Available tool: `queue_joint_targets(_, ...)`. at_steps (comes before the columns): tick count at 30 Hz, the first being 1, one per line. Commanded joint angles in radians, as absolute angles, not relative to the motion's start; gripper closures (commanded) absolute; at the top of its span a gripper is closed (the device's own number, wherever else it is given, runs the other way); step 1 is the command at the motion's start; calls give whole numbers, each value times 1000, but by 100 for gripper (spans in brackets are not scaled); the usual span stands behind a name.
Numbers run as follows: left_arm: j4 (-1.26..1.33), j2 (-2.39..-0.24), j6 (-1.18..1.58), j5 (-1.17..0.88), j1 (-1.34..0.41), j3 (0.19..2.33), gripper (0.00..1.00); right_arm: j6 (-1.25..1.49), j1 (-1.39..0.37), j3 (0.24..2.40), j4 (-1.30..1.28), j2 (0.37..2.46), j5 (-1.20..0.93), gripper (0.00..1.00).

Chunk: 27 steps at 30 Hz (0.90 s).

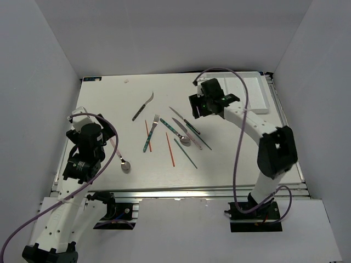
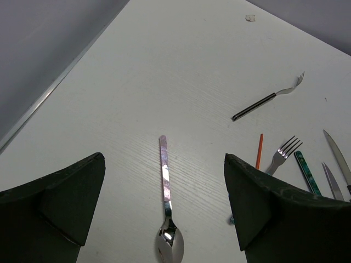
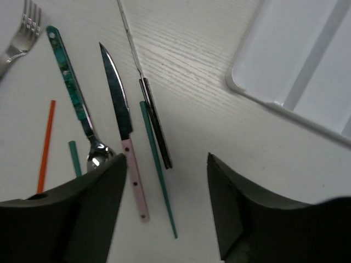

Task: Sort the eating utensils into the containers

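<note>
White plastic tray (image 3: 263, 71) at far right of table (image 1: 109, 104), seemingly divided lengthwise. Cutlery (image 1: 183, 139) and chopsticks (image 1: 170, 149) loose mid-table, outside it. Left gripper (image 2: 163, 161) spread wide, empty, above pink-handled spoon (image 2: 166, 186). Right gripper (image 3: 164, 161) likewise wide apart, gripping nothing, over pink-handled knife (image 3: 122, 118) near tray corner.

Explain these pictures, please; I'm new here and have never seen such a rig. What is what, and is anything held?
Two robot arms are bolted at the near edge of the table. The overhead picture shows both: the left arm and the right arm. The other two pictures come from a camera on each wrist; the dark shapes at their bottom are that arm's own jaws. Loose forks, knives, spoons and chopsticks lie on the table, among them a pink-handled spoon below the left jaws and a pink-handled knife below the right. The white tray at the far right is divided into compartments. Both pairs of jaws stand open, holding nothing.
</note>
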State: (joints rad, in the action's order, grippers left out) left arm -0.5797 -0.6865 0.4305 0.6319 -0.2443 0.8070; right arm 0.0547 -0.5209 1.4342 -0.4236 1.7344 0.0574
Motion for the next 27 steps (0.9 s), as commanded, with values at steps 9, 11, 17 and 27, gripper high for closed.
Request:
queue_joint_targets(9,-558,-713,417,597,-239,810,2,-130,-586,1736,-511,2111,143,53)
queue_joint_targets(11,-560,-719,417,592,-239,810,2,-138,-594,1744,-503,2135,138,56)
queue_joint_targets(17,-558,-729,417,592,-241,808,2,-147,-597,1755,-503,2172,133,59)
queue_joint_targets(27,-557,-730,417,583,-239,810,2,-175,-595,1721,-482,2213,121,73)
